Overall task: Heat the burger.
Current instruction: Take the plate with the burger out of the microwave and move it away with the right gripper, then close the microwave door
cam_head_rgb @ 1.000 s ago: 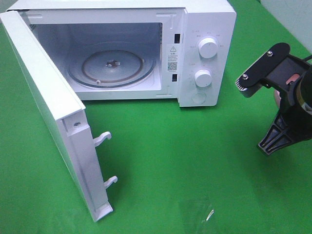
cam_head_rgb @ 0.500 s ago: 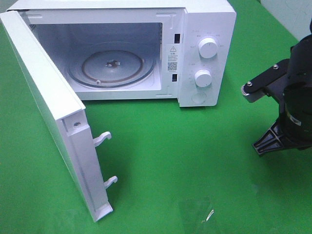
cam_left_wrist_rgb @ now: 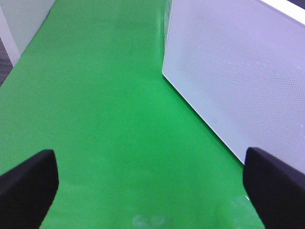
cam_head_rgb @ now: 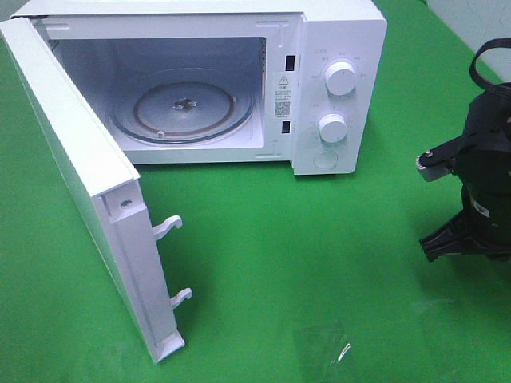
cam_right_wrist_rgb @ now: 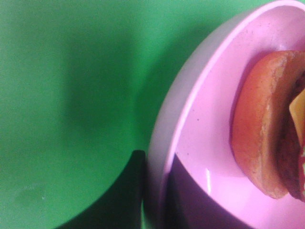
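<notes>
The burger [cam_right_wrist_rgb: 259,119] lies on its side on a pink plate [cam_right_wrist_rgb: 200,129] in the right wrist view, showing golden-brown bun, yellow cheese and patty. My right gripper [cam_right_wrist_rgb: 155,164] straddles the plate's rim, with one dark finger outside and one inside, and is closed on it. In the exterior high view my right gripper [cam_head_rgb: 437,206] is at the far right edge and hides the plate and burger. My left gripper [cam_left_wrist_rgb: 152,191] is open and empty over green cloth; it is out of the exterior high view.
A white microwave [cam_head_rgb: 339,40] stands at the back. Its door [cam_head_rgb: 80,175] is swung wide open toward the front left. The glass turntable [cam_head_rgb: 184,108] inside is bare. A white perforated panel [cam_left_wrist_rgb: 238,76] shows beside my left gripper. Green cloth covers the table [cam_head_rgb: 319,239].
My right arm has moved to the right and lower, and its fingers have drawn closer together. The microwave and door have not moved.
</notes>
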### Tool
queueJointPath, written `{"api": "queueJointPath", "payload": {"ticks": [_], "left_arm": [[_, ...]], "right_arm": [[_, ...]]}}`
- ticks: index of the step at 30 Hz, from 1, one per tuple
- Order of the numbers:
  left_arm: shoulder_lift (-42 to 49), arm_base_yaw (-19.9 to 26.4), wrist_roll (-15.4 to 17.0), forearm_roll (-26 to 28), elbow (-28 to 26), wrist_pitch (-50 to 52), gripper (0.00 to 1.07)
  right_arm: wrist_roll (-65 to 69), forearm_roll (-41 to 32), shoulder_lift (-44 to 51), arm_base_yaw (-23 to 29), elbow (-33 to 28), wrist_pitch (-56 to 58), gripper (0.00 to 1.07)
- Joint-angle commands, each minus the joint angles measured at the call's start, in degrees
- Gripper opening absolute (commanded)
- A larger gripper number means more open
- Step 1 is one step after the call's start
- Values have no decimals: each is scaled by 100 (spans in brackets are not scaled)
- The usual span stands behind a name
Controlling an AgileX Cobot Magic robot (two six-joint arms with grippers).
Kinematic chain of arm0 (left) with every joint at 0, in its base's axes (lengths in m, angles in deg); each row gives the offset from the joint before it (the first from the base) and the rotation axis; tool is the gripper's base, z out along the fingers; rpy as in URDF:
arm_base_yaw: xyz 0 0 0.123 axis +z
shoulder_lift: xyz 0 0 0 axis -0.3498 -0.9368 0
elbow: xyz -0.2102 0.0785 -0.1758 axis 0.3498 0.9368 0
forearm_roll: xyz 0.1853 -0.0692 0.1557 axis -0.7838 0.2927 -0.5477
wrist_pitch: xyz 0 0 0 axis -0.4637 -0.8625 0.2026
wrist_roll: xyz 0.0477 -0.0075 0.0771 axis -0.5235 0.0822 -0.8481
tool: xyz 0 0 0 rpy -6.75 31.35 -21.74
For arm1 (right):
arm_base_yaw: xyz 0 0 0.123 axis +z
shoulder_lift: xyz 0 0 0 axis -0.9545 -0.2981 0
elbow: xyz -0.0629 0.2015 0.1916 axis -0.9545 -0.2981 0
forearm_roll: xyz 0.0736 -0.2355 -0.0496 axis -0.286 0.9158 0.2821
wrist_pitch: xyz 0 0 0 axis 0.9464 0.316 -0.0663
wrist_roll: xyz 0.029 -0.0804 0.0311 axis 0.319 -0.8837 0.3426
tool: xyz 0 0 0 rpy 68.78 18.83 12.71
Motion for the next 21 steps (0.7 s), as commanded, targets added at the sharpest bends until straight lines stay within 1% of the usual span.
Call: {"api": "queueJointPath", "payload": {"ticks": [1, 6, 8, 9, 10, 11, 12, 13, 14, 15, 16, 17, 18, 19, 20, 21], "left_arm": [[23, 11, 0, 11, 6, 6, 100], [23, 11, 0, 11, 6, 6, 100], [23, 11, 0, 11, 6, 6, 100], [23, 11, 0, 11, 6, 6, 100], [23, 11, 0, 11, 6, 6, 100], [23, 11, 0, 11, 6, 6, 100], [23, 11, 0, 11, 6, 6, 100], [23, 11, 0, 11, 6, 6, 100], [23, 11, 0, 11, 6, 6, 100], [23, 11, 0, 11, 6, 6, 100], [23, 11, 0, 11, 6, 6, 100], [23, 11, 0, 11, 6, 6, 100], [23, 11, 0, 11, 6, 6, 100], [23, 11, 0, 11, 6, 6, 100], [23, 11, 0, 11, 6, 6, 100], [23, 11, 0, 11, 6, 6, 100]], "right_arm": [[504, 401, -298, -246, 40, 57, 2], [625, 567, -516, -361, 40, 23, 5], [521, 527, -619, -378, 40, 11, 12], [521, 527, -619, -378, 40, 11, 12], [516, 458, -590, -327, 40, 6, 17], [516, 458, -590, -327, 40, 6, 17], [470, 350, -556, -235, 52, -6, 24], [470, 350, -556, -235, 52, -6, 24], [338, 206, -464, -126, 52, -34, 34], [338, 206, -464, -126, 52, -34, 34], [166, 97, -304, 46, 52, -46, 43], [103, 23, -195, 126, 52, -46, 48], [103, 23, -195, 126, 52, -46, 48], [6, -138, 46, 286, 80, -57, 54], [6, -138, 46, 286, 80, -57, 54], [-166, -390, 361, 453, 120, -138, 58]]}}
